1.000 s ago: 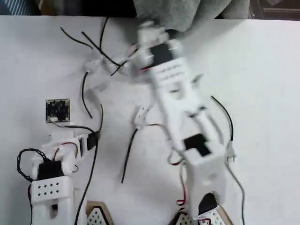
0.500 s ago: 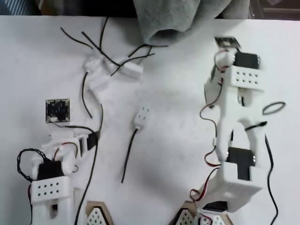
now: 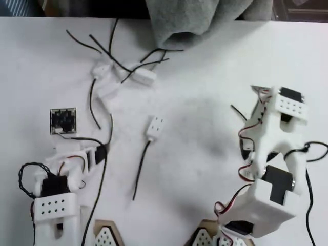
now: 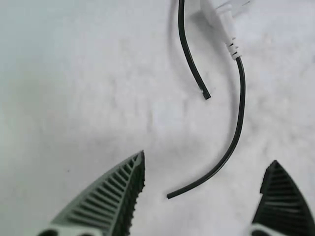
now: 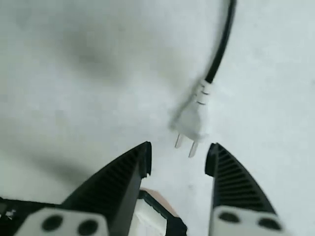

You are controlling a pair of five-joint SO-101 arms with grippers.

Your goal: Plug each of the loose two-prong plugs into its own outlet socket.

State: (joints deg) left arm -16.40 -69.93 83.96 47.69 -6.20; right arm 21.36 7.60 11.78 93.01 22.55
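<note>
I work at what looks like a robotics lab bench: a plain white table (image 3: 205, 154) with my left arm (image 3: 54, 205) and right arm (image 3: 274, 148) on it, bare wiring (image 3: 245, 134) showing. Loose cords (image 3: 141, 169) lie about, beside a small black board (image 3: 63, 121) and a grey cloth (image 3: 200, 20).

The high view looks straight down over the white table (image 3: 205, 82). The wrist views sit close, facing that same tabletop just ahead of the left gripper (image 4: 207, 158) and right gripper (image 5: 179, 145).
</note>
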